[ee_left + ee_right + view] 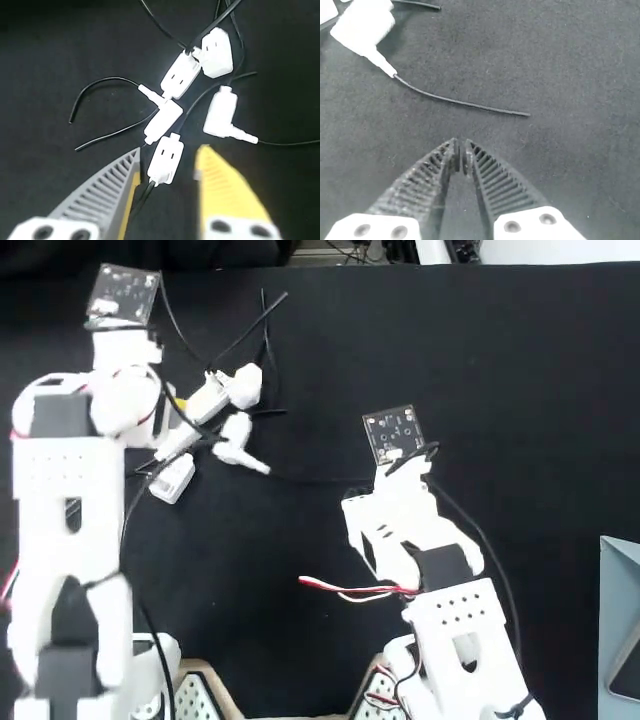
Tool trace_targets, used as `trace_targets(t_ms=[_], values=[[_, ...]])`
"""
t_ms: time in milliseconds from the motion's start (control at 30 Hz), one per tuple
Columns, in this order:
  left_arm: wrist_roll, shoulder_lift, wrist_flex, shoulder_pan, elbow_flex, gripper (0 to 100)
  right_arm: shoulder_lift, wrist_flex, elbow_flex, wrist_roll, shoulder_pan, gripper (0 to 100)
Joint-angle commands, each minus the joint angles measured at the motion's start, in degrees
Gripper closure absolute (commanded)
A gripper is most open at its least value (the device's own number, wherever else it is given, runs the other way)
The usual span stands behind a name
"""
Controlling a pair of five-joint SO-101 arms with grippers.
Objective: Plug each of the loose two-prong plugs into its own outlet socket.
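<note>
- The plug-and-socket cluster (240, 385) lies tangled at the far left of the black cloth (450, 340), its pieces touching one another
- The left gripper (169, 152) is spread wide, held well above the table without grasping anything
- The right gripper (460, 150) is clenched on nothing, over bare cloth to the right of the angled plug (357, 22)
- The shells look light, hard and slick, and the limp cords (105, 82) will likely tug neighbours, so pinch a body across its flat sides, not by its cord

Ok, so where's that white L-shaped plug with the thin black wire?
In the high view the white L-shaped plastic plug lies on the black table, at the right edge of the white cluster, just beyond the left arm's open pincer.
</note>
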Motion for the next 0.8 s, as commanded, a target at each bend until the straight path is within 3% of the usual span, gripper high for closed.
trace_targets(t_ms=[0,167,400,767], values=[[0.18,-8.53,0.18,0.31,4.18,95,-1.27,-0.62,-0.31,-0.53,0.62,98.4],[0.44,-16.97,-0.79,1.45,15.16,97,-1.27,-0.53,-0.31,-0.53,0.79,98.4],[0.44,-32.62,-14.33,1.36,38.99,97,-2.51,3.96,-2.95,-0.62,0.88,98.4],[6.68,-48.00,-23.65,1.01,62.20,97,-21.23,4.57,5.32,-2.46,0.88,98.5]])
